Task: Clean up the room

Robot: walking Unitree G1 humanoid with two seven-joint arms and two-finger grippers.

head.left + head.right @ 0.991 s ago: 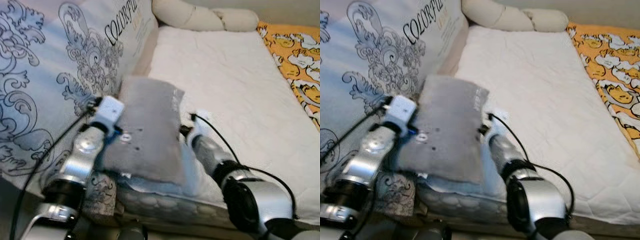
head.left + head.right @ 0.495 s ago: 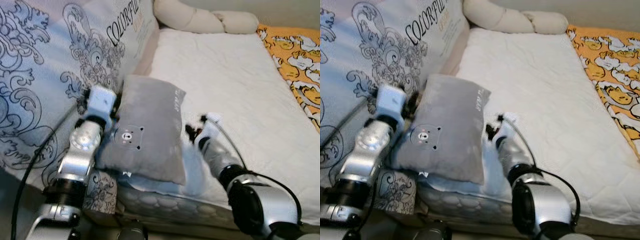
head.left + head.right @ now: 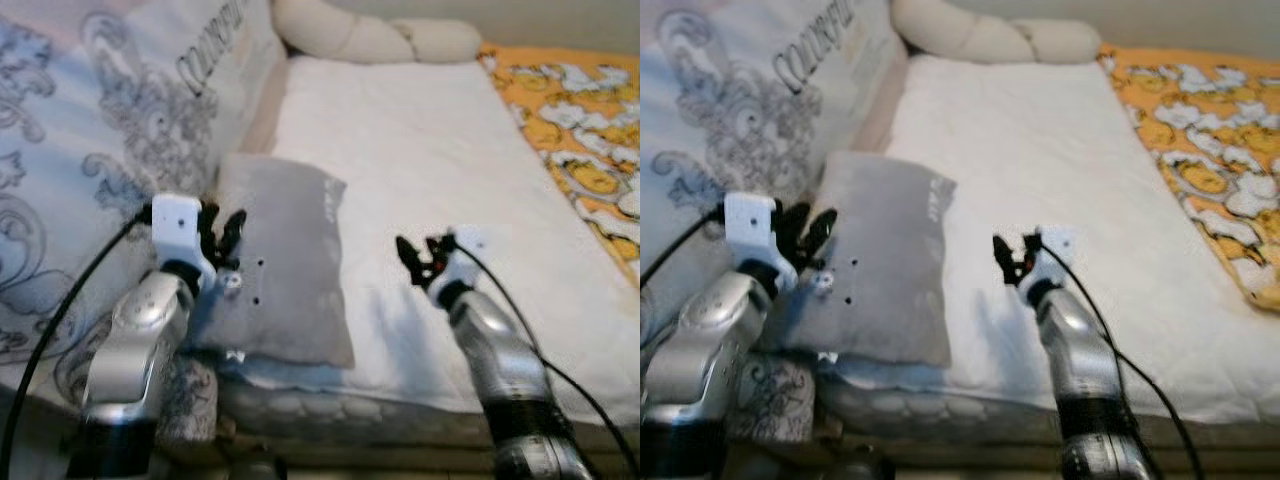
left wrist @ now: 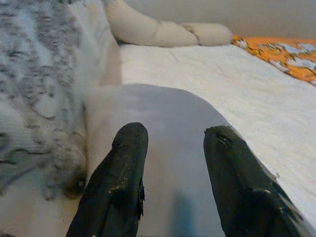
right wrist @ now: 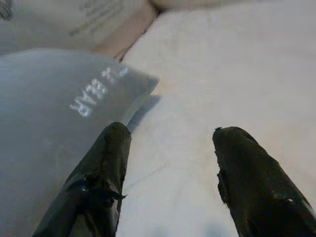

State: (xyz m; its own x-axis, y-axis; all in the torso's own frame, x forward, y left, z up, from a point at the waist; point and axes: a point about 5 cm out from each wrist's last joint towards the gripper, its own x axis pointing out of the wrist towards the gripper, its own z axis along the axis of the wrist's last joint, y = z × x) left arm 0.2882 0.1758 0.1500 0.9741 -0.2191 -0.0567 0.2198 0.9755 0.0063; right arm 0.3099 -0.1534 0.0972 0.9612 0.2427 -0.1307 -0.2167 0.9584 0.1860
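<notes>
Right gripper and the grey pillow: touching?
Apart. The left eye view shows bare white mattress between the open right gripper and the grey pillow.

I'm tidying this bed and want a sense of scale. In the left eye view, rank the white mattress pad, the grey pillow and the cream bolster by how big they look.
1. White mattress pad, largest by far.
2. Grey pillow.
3. Cream bolster, which looks smallest, though it lies farthest from the camera and is cut by the picture's top edge, so its place below the pillow is unsure.

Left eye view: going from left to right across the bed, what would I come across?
Patterned blue-grey bedding → left gripper → grey pillow → right gripper → white mattress cover → orange cartoon blanket.
</notes>
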